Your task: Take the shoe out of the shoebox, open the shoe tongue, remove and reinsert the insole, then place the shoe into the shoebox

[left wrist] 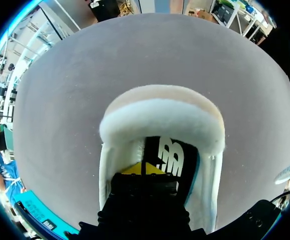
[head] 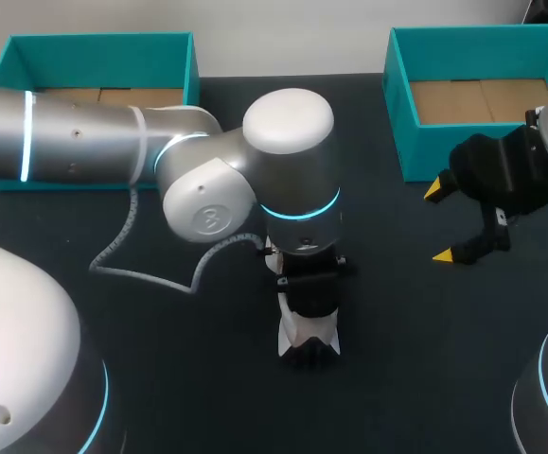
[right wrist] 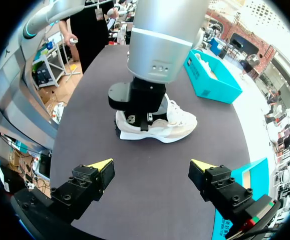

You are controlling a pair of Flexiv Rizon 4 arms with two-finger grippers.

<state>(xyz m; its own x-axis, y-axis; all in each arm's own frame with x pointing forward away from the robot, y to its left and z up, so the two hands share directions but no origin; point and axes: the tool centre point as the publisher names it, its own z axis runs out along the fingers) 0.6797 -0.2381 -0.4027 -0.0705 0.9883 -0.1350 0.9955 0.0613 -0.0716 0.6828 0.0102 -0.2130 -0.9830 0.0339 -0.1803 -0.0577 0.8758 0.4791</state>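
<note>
Head view: the dark table (head: 188, 378) carries two teal shoeboxes, one at upper left (head: 103, 43) and one at upper right (head: 398, 104). Cardboard-brown floors are seen inside both.

The shoe (head: 309, 342) is located in the lower centre of the frame, on the table and outside both boxes. Most of it is covered by the left arm (head: 84, 132), which enters from the left edge and bends down over it.

Left wrist view: the left gripper (left wrist: 143, 169) is seen lowered into the shoe's opening. A yellow tip is noted just above the black insole (left wrist: 171, 165), with the padded white collar (left wrist: 162, 120) ahead of it. This tool is closed.

The right gripper (head: 439, 224) is held at mid-right of the head view, just below the upper-right shoebox and well apart from the shoe. Its two yellow tips are spread wide with nothing between them.

Right wrist view: the white shoe is seen upright on its sole ahead of the right gripper. The left arm's black tool is set down on the end of the shoe farther from the teal box lying beyond it.
</note>
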